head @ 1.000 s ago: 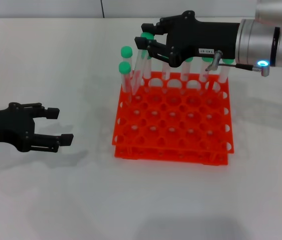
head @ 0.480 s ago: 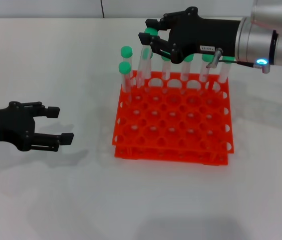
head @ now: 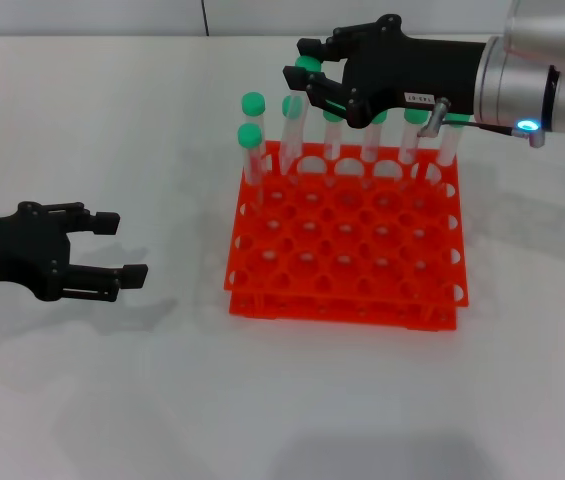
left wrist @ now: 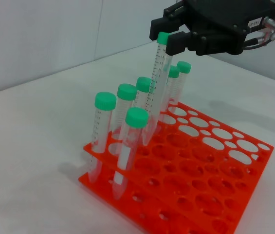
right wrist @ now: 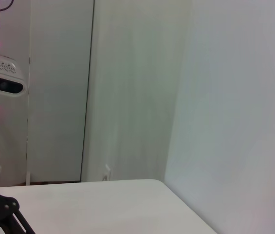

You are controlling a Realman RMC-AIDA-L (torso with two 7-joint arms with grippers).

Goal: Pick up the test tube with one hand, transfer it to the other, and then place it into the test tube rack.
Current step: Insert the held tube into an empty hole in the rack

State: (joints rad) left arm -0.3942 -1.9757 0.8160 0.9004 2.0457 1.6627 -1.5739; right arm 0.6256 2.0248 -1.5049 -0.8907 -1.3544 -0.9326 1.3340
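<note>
My right gripper (head: 306,64), black with a white label, is over the far left corner of the orange-red test tube rack (head: 347,255). It is shut on the green cap of a clear test tube (left wrist: 155,83). The tube leans, with its lower end just above the rack (left wrist: 200,190). The right gripper also shows in the left wrist view (left wrist: 169,35). My left gripper (head: 122,250), black and unlabelled, is open and empty low over the table, left of the rack.
Several other green-capped tubes (head: 253,140) stand in the rack's back row and left edge, close around the held tube. Most holes at the rack's front and middle hold nothing. The right wrist view shows walls, a table edge, a white device and a black piece at the lower left.
My right gripper has moved a little to the right and farther back with the tube, which is held above the rack. The left gripper has not moved.
</note>
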